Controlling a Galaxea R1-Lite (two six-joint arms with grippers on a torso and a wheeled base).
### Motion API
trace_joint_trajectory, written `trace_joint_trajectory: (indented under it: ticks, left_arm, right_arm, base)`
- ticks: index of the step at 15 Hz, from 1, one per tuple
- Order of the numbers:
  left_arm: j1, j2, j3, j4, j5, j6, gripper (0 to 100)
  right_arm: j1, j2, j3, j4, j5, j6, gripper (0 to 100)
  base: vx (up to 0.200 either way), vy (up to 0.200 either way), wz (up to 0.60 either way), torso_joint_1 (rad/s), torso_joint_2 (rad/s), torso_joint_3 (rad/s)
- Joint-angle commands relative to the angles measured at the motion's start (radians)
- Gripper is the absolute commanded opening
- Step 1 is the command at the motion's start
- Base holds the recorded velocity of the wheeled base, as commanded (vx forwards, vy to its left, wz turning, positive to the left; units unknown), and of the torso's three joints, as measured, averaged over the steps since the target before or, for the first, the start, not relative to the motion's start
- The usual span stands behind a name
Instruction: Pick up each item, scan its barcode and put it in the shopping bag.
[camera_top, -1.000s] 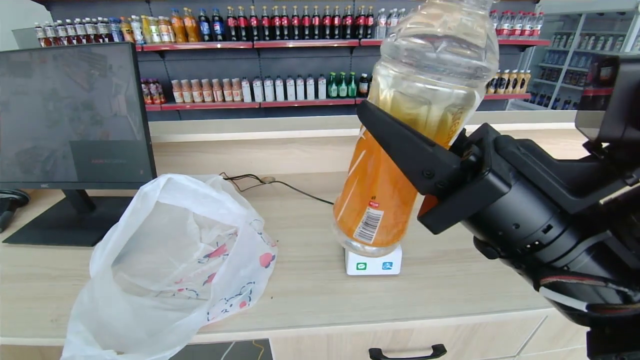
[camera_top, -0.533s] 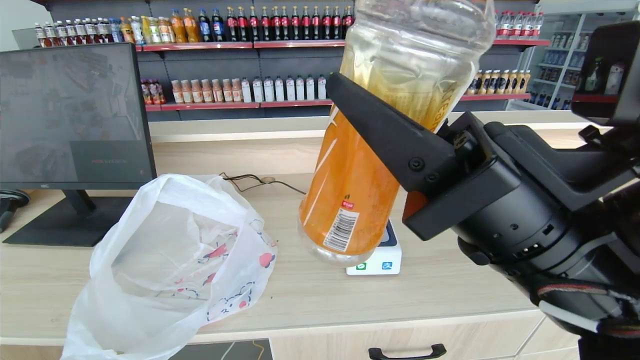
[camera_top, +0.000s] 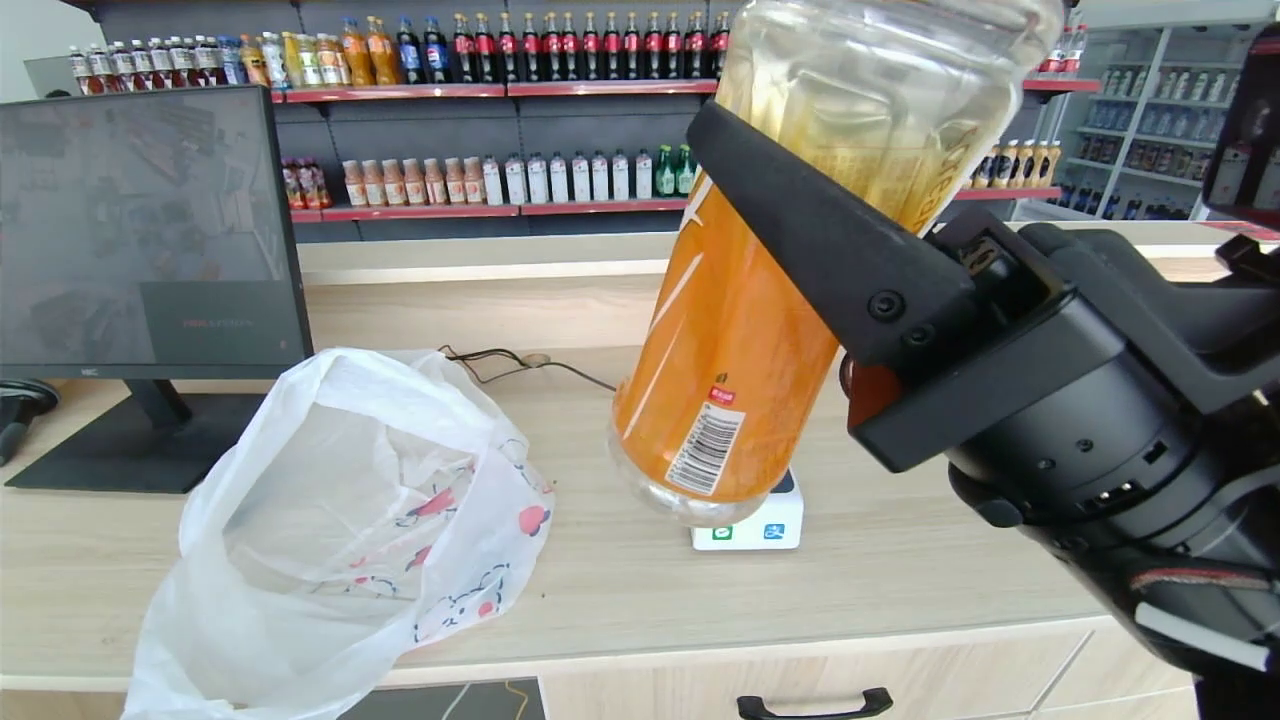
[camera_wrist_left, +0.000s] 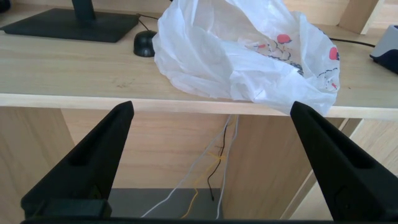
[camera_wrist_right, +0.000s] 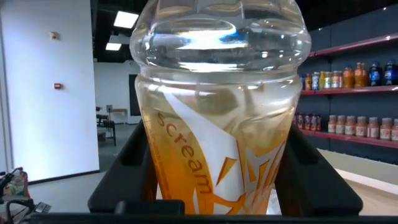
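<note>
My right gripper (camera_top: 850, 260) is shut on a large bottle of orange drink (camera_top: 740, 330), held tilted above the counter with its barcode (camera_top: 704, 449) facing me. The bottle's base hangs just over the small white scanner box (camera_top: 755, 522). In the right wrist view the bottle (camera_wrist_right: 217, 124) sits between my fingers (camera_wrist_right: 127, 168). A white plastic shopping bag (camera_top: 340, 520) with red prints lies open on the counter to the left. My left gripper (camera_wrist_left: 211, 162) is open in front of the counter's front edge, with the bag (camera_wrist_left: 249, 56) ahead of it.
A dark monitor (camera_top: 150, 230) stands at the left on the wooden counter (camera_top: 900, 570). A thin cable (camera_top: 520, 365) runs behind the bag. Shelves of bottled drinks (camera_top: 500, 110) fill the back wall. A drawer handle (camera_top: 815, 705) sits under the counter.
The right arm has carried the bottle left and closer to me over the scanner, then drifted slightly back right. The bag and left gripper stayed put.
</note>
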Motion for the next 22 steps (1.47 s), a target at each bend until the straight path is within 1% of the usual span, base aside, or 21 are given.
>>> trace_joint_trajectory:
  ticks: [1,11,14,17,20,21,22]
  left_arm:
    - [0.000,0.000,0.000,0.000,0.000,0.000,100]
    - [0.000,0.000,0.000,0.000,0.000,0.000,100]
    - [0.000,0.000,0.000,0.000,0.000,0.000,100]
    - [0.000,0.000,0.000,0.000,0.000,0.000,100]
    - [0.000,0.000,0.000,0.000,0.000,0.000,100]
    - [0.000,0.000,0.000,0.000,0.000,0.000,100]
    - [0.000,0.000,0.000,0.000,0.000,0.000,100]
  right_arm:
    - [0.001,0.001,-0.001,-0.001,0.000,0.000,0]
    - [-0.002,0.062,-0.004,-0.001,-0.001,-0.006,0]
    - [-0.106,0.093,0.010,-0.001,-0.046,-0.049,0]
    - [-0.196,0.100,0.054,-0.001,-0.047,-0.055,0]
    - [-0.338,0.128,0.085,-0.001,-0.050,-0.086,0]
    - [-0.385,0.133,0.090,-0.001,-0.050,-0.117,0]
    - [-0.413,0.131,0.107,0.001,-0.050,-0.152,0]
  base:
    - [0.000,0.000,0.00,0.000,0.00,0.000]
    - [0.000,0.000,0.00,0.000,0.00,0.000]
    - [0.000,0.000,0.00,0.000,0.00,0.000]
    - [0.000,0.000,0.00,0.000,0.00,0.000]
    - [0.000,0.000,0.00,0.000,0.00,0.000]
    - [0.000,0.000,0.00,0.000,0.00,0.000]
    - [0.000,0.000,0.00,0.000,0.00,0.000]
